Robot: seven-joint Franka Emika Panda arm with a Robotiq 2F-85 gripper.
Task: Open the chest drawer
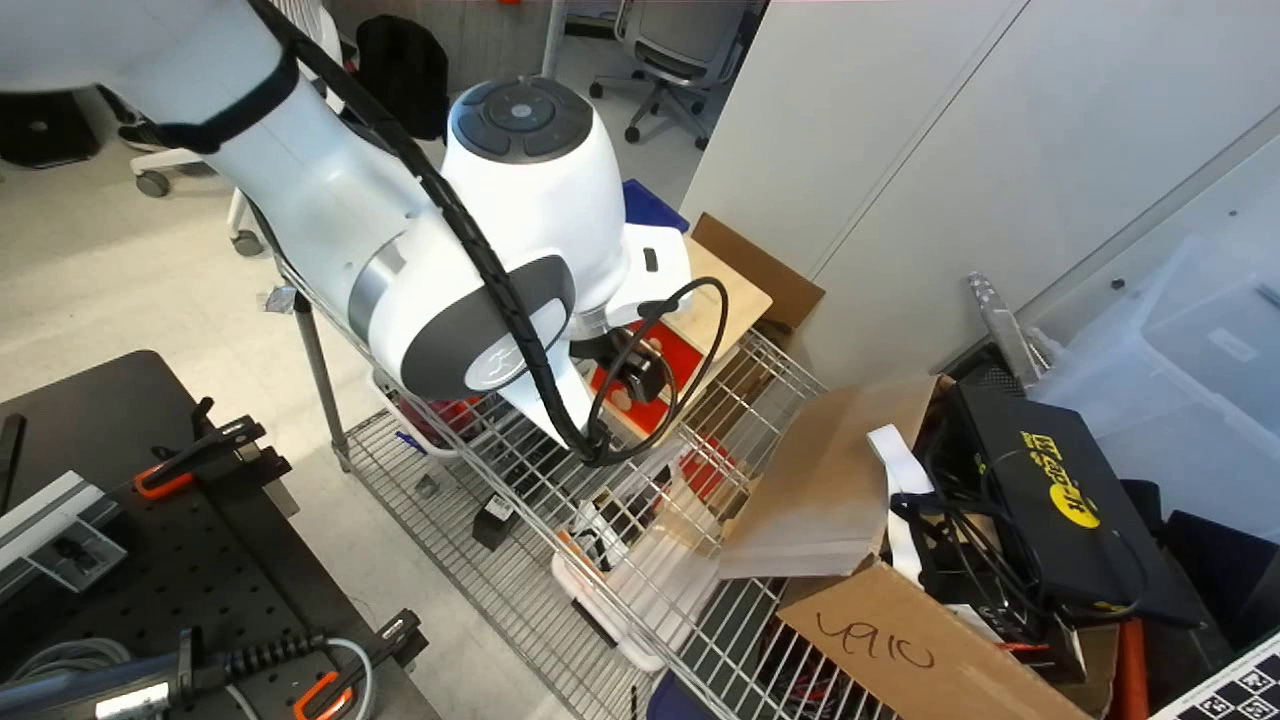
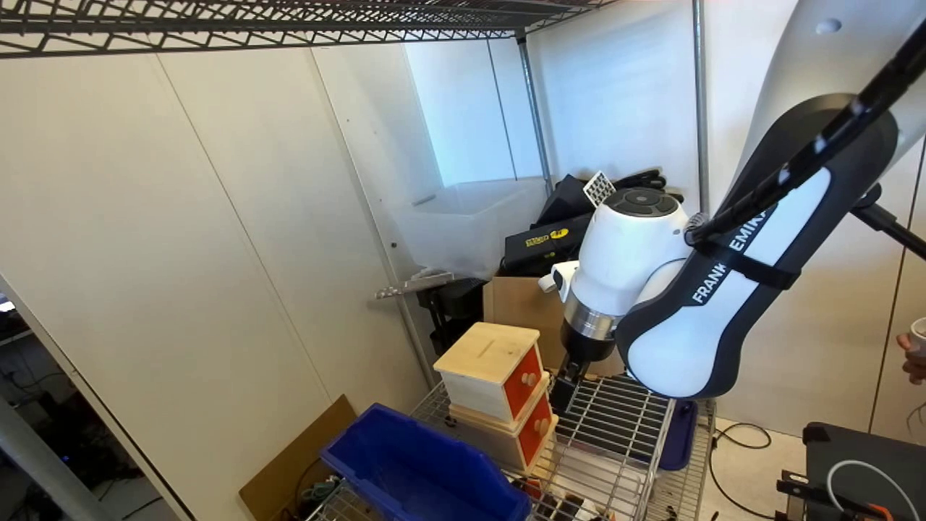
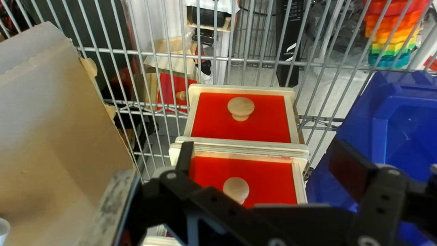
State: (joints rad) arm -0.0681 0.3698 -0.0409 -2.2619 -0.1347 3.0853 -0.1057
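From wrist view alone, parted fingers

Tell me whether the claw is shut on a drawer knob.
No, the wrist view shows the claw open: fingers wide apart, red drawer front flanking the wooden knob seen between them.

A robotics lab.
In an exterior view, a Franka arm hangs over a wire rack bearing a cardboard box; a black bench dotted with rows of holes carries orange-trimmed clamps, and wheeled chairs stand in the background. The patterned panel cut off at the corner is probably a marker board.
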